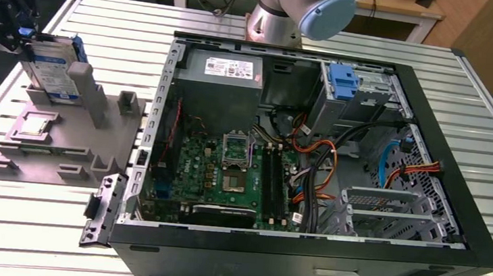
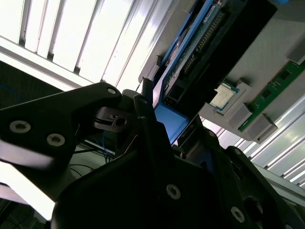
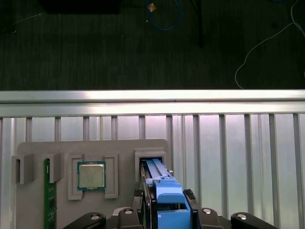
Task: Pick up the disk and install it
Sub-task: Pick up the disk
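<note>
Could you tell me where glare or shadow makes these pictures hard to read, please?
In the second wrist view the table slats glare white; in the first wrist view its edge shines and the floor is dark; in the exterior view light is even.

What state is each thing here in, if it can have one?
Disk: upright in the holder, gripped at its top.
Claw: shut on the disk.
Case: open, side panel off.
Chip: flat in its pocket.
Memory stick: on edge in its slot.
</note>
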`<action>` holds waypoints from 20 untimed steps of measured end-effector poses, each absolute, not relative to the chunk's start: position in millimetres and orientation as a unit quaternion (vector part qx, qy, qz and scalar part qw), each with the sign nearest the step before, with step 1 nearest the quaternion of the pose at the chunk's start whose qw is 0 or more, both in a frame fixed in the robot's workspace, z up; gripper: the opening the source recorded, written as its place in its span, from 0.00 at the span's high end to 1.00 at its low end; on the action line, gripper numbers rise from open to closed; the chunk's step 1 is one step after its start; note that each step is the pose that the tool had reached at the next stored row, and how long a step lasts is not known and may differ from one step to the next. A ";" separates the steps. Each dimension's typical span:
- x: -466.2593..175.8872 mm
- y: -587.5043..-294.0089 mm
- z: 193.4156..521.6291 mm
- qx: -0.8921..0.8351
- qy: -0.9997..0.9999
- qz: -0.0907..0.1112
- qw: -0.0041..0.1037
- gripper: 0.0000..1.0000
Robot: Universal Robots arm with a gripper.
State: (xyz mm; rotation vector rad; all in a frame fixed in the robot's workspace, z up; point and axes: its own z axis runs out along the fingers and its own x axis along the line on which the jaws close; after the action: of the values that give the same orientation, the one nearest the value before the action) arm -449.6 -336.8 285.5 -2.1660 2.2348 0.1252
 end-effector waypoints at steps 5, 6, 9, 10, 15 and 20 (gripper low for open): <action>-450.7 -336.8 285.5 -0.695 0.717 0.040 0.013 0.55; -450.8 -336.8 285.6 -0.695 0.717 0.040 0.013 0.55; -451.9 -336.8 285.5 -0.695 0.717 0.040 0.013 0.55; -452.5 -336.8 285.6 -0.695 0.717 0.040 0.013 0.55; -452.9 -336.8 285.6 -0.695 0.717 0.040 0.013 0.55; -453.0 -336.8 285.6 -0.695 0.717 0.040 0.013 0.55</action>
State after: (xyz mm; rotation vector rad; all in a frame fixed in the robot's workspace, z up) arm -453.0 -336.8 285.6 -2.1660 2.2348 0.1252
